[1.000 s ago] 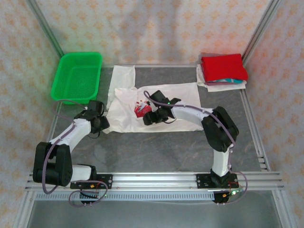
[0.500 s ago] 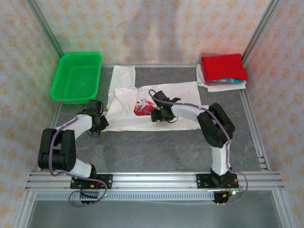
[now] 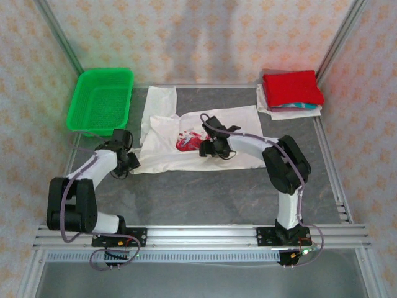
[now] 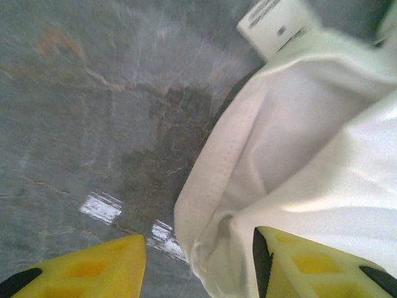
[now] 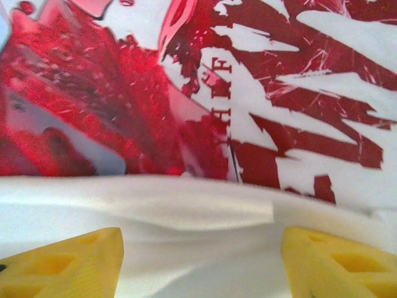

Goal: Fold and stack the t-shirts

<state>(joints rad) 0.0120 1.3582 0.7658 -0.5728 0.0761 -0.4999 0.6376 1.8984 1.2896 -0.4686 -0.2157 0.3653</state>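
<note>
Shifted since a second before: the right gripper had travelled a little up and to the right across the cloth, uncovering more of the print; the left gripper had barely moved.

Item 1. Cream-white cloth t-shirt, spread rumpled at the middle of the grey stone-patterned table, with its red splatter graphic facing up and one sleeve reaching toward the far edge.
- Right gripper: fingers spread wide, poised over a raised fold of the shirt just below the graphic.
- Left gripper: fingers apart, the shirt's hemmed corner lying in the gap. A white sewn-in label showed beyond.

Item 2. Stack at the far right corner: folded red tee on top, teal-edged tee under it, white tee lowest.

Item 3. Green plastic mesh basket, far left corner, well apart from the shirt. Its mesh floor showed bare.
</note>
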